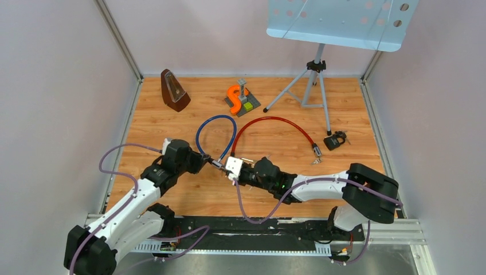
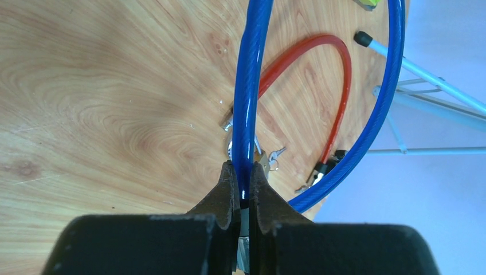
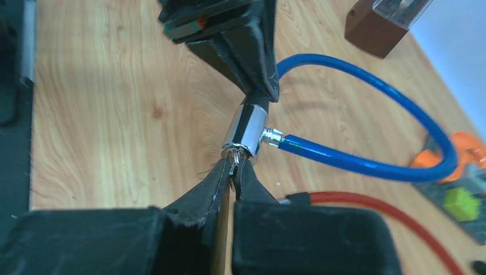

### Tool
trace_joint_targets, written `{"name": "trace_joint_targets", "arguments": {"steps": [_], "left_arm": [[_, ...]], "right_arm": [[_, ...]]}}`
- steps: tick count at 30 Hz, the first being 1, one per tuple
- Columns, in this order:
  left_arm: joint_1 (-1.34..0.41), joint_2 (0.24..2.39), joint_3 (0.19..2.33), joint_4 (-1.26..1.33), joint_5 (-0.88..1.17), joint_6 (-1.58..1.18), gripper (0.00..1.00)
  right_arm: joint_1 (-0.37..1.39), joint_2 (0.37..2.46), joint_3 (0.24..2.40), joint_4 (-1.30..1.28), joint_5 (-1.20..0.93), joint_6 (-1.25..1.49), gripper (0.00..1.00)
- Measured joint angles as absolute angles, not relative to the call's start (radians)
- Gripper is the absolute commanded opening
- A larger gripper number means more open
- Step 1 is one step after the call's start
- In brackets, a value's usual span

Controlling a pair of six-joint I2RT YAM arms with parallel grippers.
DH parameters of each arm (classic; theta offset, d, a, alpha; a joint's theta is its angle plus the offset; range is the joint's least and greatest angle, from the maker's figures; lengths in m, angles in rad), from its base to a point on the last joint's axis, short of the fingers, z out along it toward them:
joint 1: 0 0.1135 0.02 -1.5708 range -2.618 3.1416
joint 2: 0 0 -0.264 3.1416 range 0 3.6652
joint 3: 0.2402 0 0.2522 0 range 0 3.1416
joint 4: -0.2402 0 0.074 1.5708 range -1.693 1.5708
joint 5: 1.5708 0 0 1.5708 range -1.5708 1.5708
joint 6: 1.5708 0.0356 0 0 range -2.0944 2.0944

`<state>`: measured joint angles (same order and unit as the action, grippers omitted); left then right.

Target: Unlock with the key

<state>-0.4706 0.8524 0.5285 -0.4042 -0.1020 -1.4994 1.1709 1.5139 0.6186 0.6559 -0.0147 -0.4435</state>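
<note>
The blue cable lock (image 1: 216, 118) is found near the middle of the desk (image 1: 149, 123), between the two arms. It is clamped by the closed left gripper (image 2: 243, 175) just left of its chrome barrel (image 3: 245, 133). At the barrel's right end, the key (image 3: 233, 157) is pinched by the closed right gripper (image 3: 234, 167). A red cable (image 1: 269, 119) is seen just beside, to the right.

Metronome (image 1: 174, 90), music stand (image 1: 335, 23), orange toy (image 1: 233, 98)
</note>
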Motion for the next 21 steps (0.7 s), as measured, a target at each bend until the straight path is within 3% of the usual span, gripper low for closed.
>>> {"name": "trace_joint_targets", "arguments": {"steps": [14, 19, 20, 21], "left_arm": [[-0.470, 0.749, 0.370, -0.173, -0.096, -1.624, 0.00], [-0.467, 0.749, 0.356, -0.107, -0.097, -1.643, 0.00], [-0.467, 0.749, 0.356, -0.105, -0.096, -1.645, 0.06], [-0.467, 0.749, 0.355, -0.105, -0.096, -1.645, 0.19]], "right_arm": [[0.988, 1.504, 0.620, 0.701, -0.189, 0.317, 0.00], [0.941, 1.504, 0.648, 0.688, -0.262, 0.450, 0.00], [0.941, 1.504, 0.648, 0.688, -0.265, 0.459, 0.00], [0.940, 1.504, 0.648, 0.688, -0.268, 0.469, 0.00]]}}
